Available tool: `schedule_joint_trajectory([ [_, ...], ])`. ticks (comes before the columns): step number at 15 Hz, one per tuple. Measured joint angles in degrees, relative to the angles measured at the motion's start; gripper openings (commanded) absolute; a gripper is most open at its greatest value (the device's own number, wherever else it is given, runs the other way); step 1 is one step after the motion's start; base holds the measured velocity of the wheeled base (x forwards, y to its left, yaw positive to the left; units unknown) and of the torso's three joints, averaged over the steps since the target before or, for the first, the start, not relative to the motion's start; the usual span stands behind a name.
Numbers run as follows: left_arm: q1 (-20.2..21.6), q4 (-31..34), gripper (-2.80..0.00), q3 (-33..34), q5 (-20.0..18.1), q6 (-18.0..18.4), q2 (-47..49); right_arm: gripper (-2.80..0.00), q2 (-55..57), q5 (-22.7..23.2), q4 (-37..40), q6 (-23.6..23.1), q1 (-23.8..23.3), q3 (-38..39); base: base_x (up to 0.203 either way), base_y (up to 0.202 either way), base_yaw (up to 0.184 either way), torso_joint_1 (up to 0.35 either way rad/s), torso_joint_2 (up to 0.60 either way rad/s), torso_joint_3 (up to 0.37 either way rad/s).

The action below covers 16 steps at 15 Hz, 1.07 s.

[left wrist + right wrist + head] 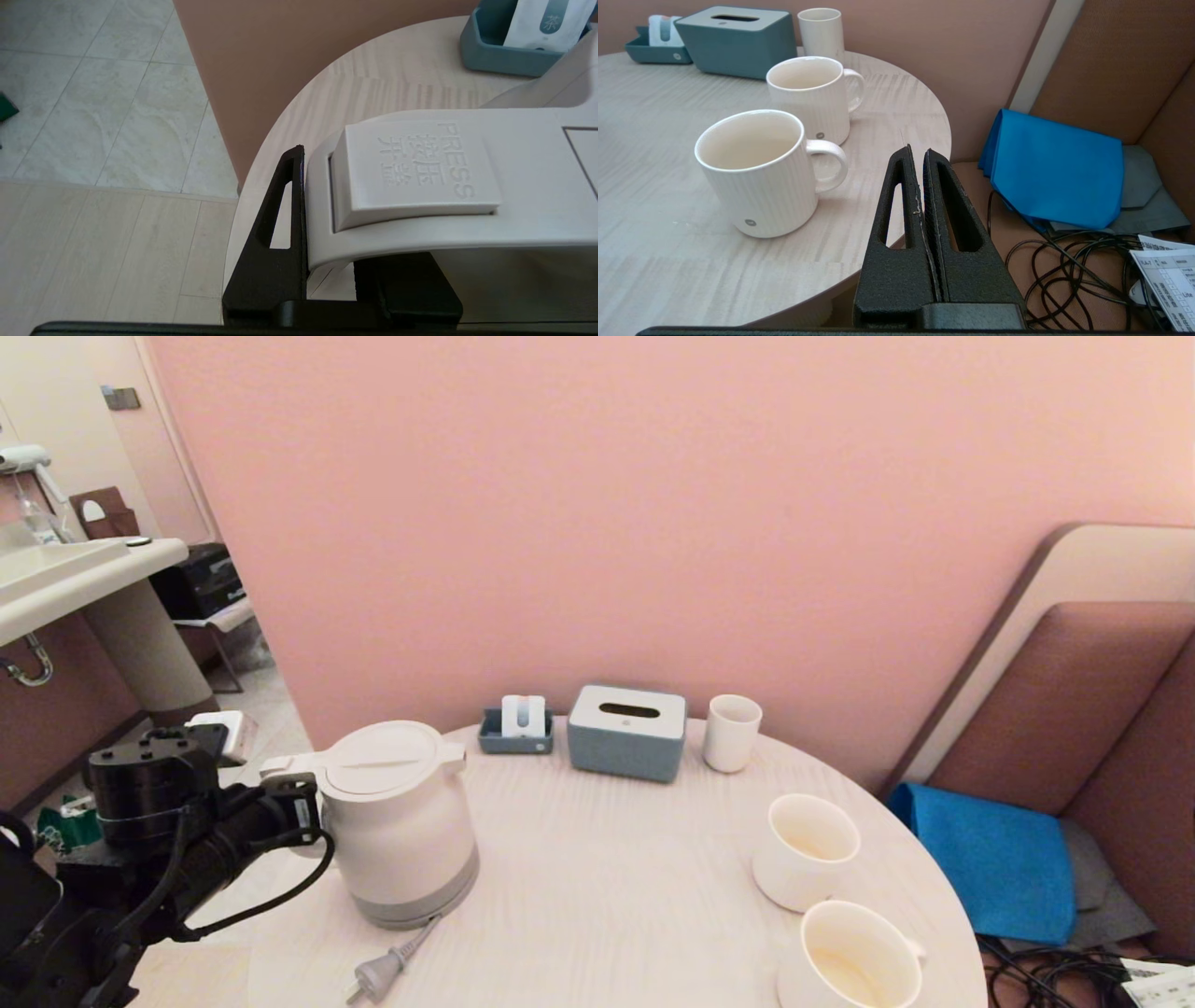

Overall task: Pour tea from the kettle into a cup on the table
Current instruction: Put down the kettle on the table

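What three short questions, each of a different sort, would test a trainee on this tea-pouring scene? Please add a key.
1. True or false: the left claw grips the loop handle of the large white plastic kettle.
2. Which best describes the right claw?
A. holding a mug
B. shut and empty, beside the table's edge
C. resting on the tissue box
3. Fill in: the kettle stands on the round pale wood-grain ____, and its grey plug lies loose.

Key:
1. True.
2. B.
3. Table. The two white ribbed mugs stand near its right edge, with the blue-grey tissue box at the back.
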Motion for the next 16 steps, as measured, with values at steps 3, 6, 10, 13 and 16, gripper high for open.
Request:
schedule_joint_trajectory([
  [3, 0.0, -0.2, -0.18, 0.9, 0.0, 0.2, 0.0, -2.80, 0.0, 0.0, 0.0, 0.0, 0.0, 0.0, 0.000, 0.000, 0.000, 0.000, 0.00, 0.000],
  [6, -0.1, 0.1, 0.00, 1.3, -0.1, 0.9, -0.2, -2.80, 0.0, 0.0, 0.0, 0.0, 0.0, 0.0, 0.000, 0.000, 0.000, 0.000, 0.00, 0.000],
  [10, 0.0, 0.1, 0.00, 1.2, 0.1, 0.9, -0.6, -2.80, 0.0, 0.0, 0.0, 0.0, 0.0, 0.0, 0.000, 0.000, 0.000, 0.000, 0.00, 0.000],
  [13, 0.0, 0.0, 0.00, 1.6, 0.1, 0.8, -1.0, -2.80, 0.0, 0.0, 0.0, 0.0, 0.0, 0.0, 0.000, 0.000, 0.000, 0.000, 0.00, 0.000],
  [16, 0.0, 0.1, 0.00, 3.1, 0.0, 0.7, -2.2, -2.80, 0.0, 0.0, 0.0, 0.0, 0.0, 0.0, 0.000, 0.000, 0.000, 0.000, 0.00, 0.000],
])
